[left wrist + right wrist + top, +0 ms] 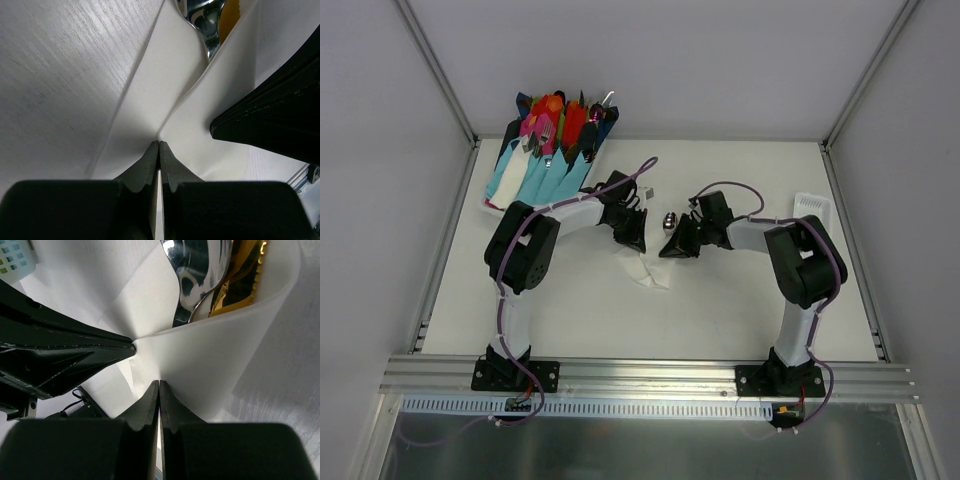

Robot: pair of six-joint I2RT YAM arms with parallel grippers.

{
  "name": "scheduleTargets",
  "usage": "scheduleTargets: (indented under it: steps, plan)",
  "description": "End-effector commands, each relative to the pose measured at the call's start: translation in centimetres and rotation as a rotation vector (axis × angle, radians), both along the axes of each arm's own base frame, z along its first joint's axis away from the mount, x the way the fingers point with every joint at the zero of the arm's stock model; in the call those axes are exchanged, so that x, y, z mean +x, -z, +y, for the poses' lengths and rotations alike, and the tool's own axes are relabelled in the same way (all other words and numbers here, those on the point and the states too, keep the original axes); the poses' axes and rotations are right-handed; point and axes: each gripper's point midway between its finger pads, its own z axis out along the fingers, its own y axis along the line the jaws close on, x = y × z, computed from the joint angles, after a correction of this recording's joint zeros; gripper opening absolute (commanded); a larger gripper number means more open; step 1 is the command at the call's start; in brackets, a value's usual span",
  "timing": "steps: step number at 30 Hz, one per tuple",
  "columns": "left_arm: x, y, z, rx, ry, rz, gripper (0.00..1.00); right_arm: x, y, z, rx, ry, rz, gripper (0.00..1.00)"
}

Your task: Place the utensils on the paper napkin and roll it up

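Note:
The white paper napkin (646, 272) lies at the table's middle, folded up around the utensils. In the left wrist view the napkin (150, 90) wraps the silvery spoon head (202, 22) and the golden-yellow piece (230, 15). My left gripper (159, 143) is shut, pinching a napkin fold. In the right wrist view the napkin (210, 355) curls over the spoon head (192, 275) and the golden piece (240, 280). My right gripper (159, 382) is shut on the napkin's edge. In the top view the left gripper (634, 238) and right gripper (674, 246) face each other closely, and the spoon head (670, 221) shows between them.
A fan of bright pink, red and orange cutlery in light-blue wraps (548, 150) lies at the back left. A small white slotted tray (812, 206) stands at the right edge. Metal frame posts and a front rail (640, 378) bound the table.

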Motion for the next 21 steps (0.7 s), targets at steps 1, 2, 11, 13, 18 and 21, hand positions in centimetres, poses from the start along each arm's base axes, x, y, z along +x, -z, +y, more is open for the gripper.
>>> scheduleTargets:
  steps: [1, 2, 11, 13, 18, 21]
  plan:
    - [1.4, -1.0, 0.3, 0.007, 0.003, -0.057, 0.01, 0.2, 0.2, 0.3, -0.043, -0.014, -0.011, 0.04]
    - [1.4, -1.1, 0.4, 0.009, 0.003, -0.062, 0.03, 0.0, 0.7, 0.1, -0.064, -0.01, 0.003, 0.03]
    - [1.8, -8.1, 2.2, -0.051, -0.01, -0.22, 0.38, -1.9, 3.4, -0.8, -0.169, 0.061, 0.105, 0.0]
    - [1.0, -9.8, 2.2, -0.091, 0.0, -0.234, 0.38, -2.3, 4.0, -1.1, -0.187, 0.106, 0.129, 0.0]
    - [-3.4, -9.7, 0.7, -0.21, 0.053, -0.07, 0.32, -2.7, 4.6, -1.7, -0.178, 0.245, 0.152, 0.0]
    - [-4.9, -8.3, 0.1, -0.202, 0.089, -0.034, 0.32, -3.5, 5.2, -2.4, -0.167, 0.341, 0.187, 0.0]
